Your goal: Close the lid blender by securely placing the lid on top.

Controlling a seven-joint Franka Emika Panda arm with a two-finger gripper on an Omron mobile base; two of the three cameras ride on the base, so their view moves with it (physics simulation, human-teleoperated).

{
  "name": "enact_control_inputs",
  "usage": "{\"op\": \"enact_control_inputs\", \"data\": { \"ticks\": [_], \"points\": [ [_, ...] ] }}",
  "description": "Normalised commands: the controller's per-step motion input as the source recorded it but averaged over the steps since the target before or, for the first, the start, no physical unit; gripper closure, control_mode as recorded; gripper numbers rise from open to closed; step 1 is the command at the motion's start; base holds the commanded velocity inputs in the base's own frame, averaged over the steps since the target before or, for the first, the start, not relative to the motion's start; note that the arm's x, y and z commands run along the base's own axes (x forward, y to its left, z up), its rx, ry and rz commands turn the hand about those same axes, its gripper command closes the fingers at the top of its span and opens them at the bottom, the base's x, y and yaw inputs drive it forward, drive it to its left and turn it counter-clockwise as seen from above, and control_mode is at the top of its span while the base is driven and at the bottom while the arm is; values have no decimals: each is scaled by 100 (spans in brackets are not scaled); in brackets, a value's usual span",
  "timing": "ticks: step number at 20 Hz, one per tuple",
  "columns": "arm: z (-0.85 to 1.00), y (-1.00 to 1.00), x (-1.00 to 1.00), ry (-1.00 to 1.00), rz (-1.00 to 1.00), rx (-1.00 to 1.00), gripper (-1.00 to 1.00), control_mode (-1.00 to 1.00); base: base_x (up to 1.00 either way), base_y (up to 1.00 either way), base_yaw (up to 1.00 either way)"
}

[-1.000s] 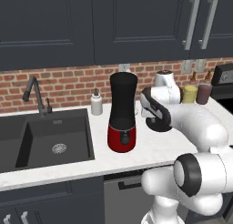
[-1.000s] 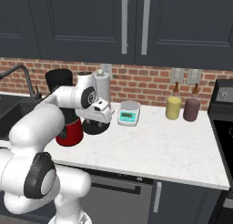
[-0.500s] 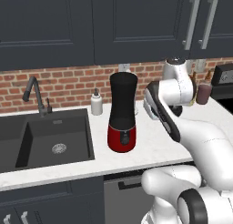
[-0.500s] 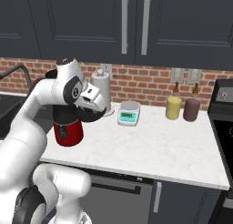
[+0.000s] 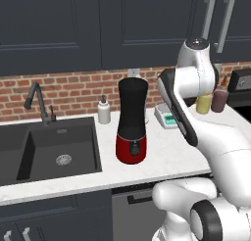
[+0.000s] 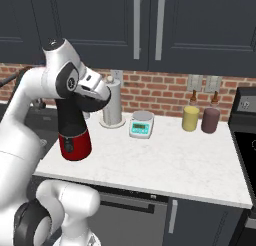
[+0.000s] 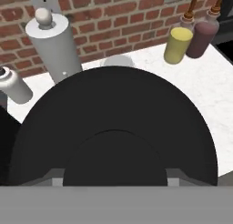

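The blender stands upright on the white counter right of the sink, long axis vertical, black jar above its red base, top uncovered. The lid sits broad and round just before the hand camera, beside the jar's upper part, its flat face tilted toward the camera. Whether the gripper pinches it, I cannot tell.

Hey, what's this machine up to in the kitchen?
The robot arm is carrying a round black lid in its gripper, holding it up beside the top of the blender on the counter. The lid is not on the jar yet. A small scale and two bottles sit further along.
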Motion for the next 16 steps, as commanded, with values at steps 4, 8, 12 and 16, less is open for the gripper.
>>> {"op": "enact_control_inputs", "data": {
  "ticks": [4,8,12,16],
  "points": [
    [97,79,14,0,1,0,100,-100,0,0,0],
    [54,86,21,0,3,0,100,-100,0,0,0],
    [2,63,7,-8,5,0,100,-100,0,0,0],
    [-9,21,17,-2,0,0,100,-100,0,0,0]
  ]
}}
